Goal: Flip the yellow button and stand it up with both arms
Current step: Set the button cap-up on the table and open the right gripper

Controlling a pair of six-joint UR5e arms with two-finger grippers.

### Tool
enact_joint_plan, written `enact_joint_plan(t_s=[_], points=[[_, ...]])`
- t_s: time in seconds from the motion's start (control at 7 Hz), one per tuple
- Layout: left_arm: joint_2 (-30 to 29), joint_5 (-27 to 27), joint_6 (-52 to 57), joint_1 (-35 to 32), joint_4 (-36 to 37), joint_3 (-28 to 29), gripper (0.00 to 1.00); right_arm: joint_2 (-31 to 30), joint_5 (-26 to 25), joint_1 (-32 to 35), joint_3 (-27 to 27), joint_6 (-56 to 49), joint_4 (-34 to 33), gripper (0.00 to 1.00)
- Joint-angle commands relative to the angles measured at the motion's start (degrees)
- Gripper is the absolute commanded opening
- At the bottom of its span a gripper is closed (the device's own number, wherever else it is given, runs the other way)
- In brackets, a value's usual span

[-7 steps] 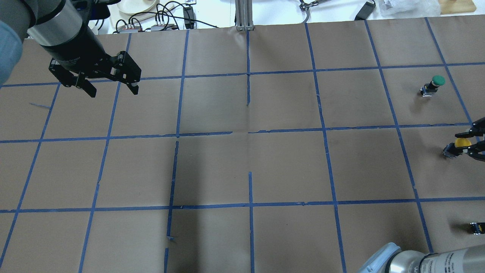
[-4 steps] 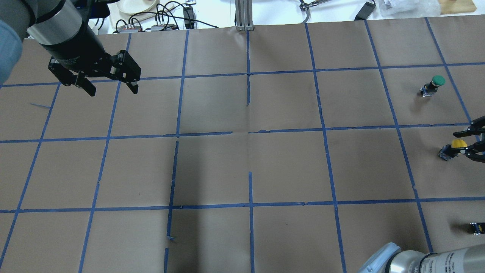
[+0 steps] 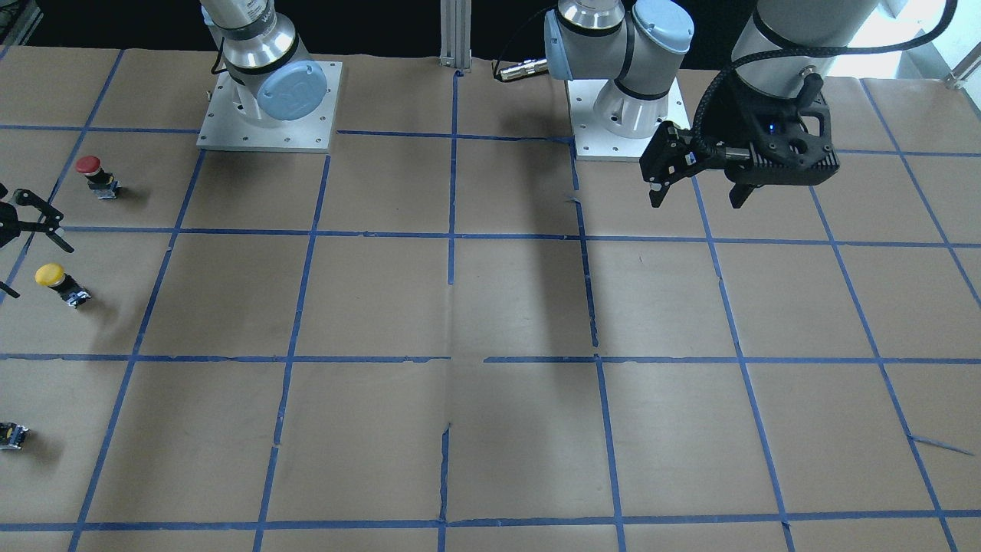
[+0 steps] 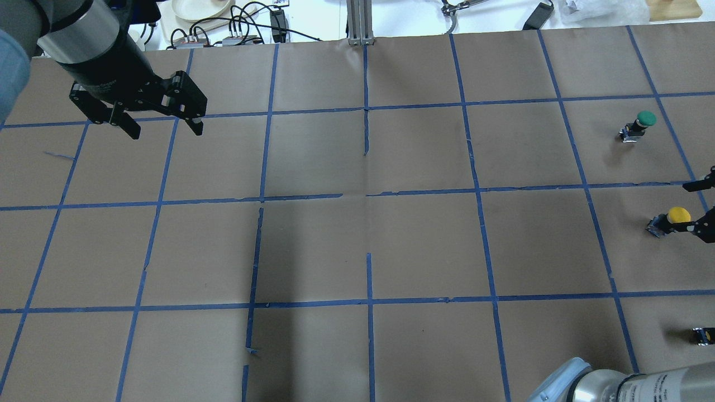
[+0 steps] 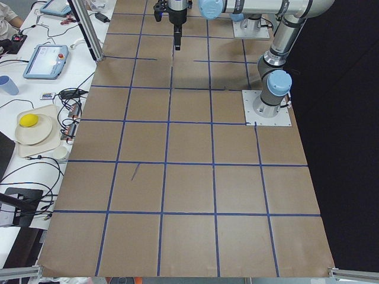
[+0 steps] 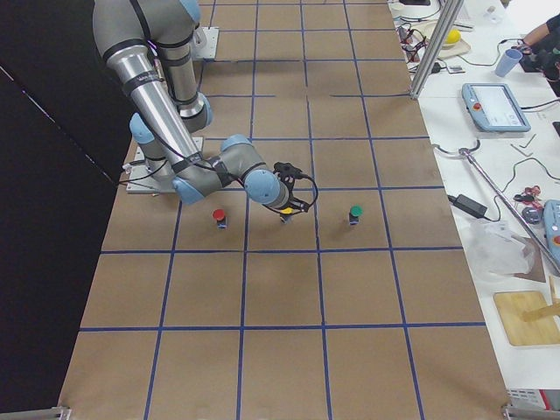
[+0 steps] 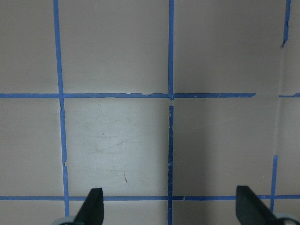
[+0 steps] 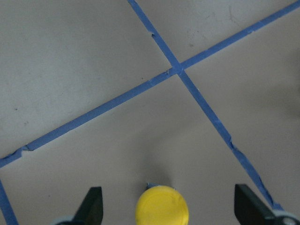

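The yellow button (image 4: 678, 215) stands upright, cap up, near the table's right edge; it also shows in the front view (image 3: 54, 276) and from above in the right wrist view (image 8: 162, 206). My right gripper (image 4: 683, 207) is open wide, with one finger on each side of the button; its fingers (image 8: 92, 204) hold nothing. In the front view the right gripper (image 3: 42, 270) is cut by the left edge. My left gripper (image 4: 166, 133) is open and empty, hovering over the far left of the table, also in the front view (image 3: 697, 202) and the left wrist view (image 7: 169, 206).
A green button (image 4: 643, 121) stands beyond the yellow one. A red button (image 3: 92, 170) stands nearer the robot. In the top view its cap is cut off by the right edge. The arms' base plates (image 3: 222, 134) and a metal post (image 4: 360, 22) bound the table.
My right gripper, which was shut on the tilted yellow button, has opened and let it go; the button now stands on the table. The left gripper stayed in place.
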Motion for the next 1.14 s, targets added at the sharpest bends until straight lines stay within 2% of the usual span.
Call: enact_joint_plan(t_s=[0.0, 0.29, 0.43, 0.57, 0.71, 1.0], points=[[0.03, -0.27, 0.00, 0.00, -0.09, 0.45, 0.99, -2.76, -6.36, 1.23, -3.76, 16.00, 0.80, 1.00], [0.03, -0.27, 0.00, 0.00, -0.17, 0.28, 0.99, -7.49, -10.66, 5.16, -8.42, 30.64, 10.06, 1.00], [0.03, -0.27, 0.00, 0.00, -0.17, 0.19, 0.99, -11.61, -12.59, 9.11, -10.27, 43.09, 15.69, 1.00], [0.03, -0.27, 0.00, 0.00, -0.17, 0.28, 0.99, -15.74, -12.96, 13.93, -11.24, 56.00, 18.27, 1.00], [0.11, -0.19, 0.00, 0.00, -0.17, 0.28, 0.99, -18.04, -15.49, 18.94, -11.78, 69.36, 22.30, 1.00], [0.20, -0.18, 0.00, 0.00, -0.26, 0.28, 0.99, -18.94, -21.29, 30.88, -16.24, 93.28, 28.27, 1.00]])
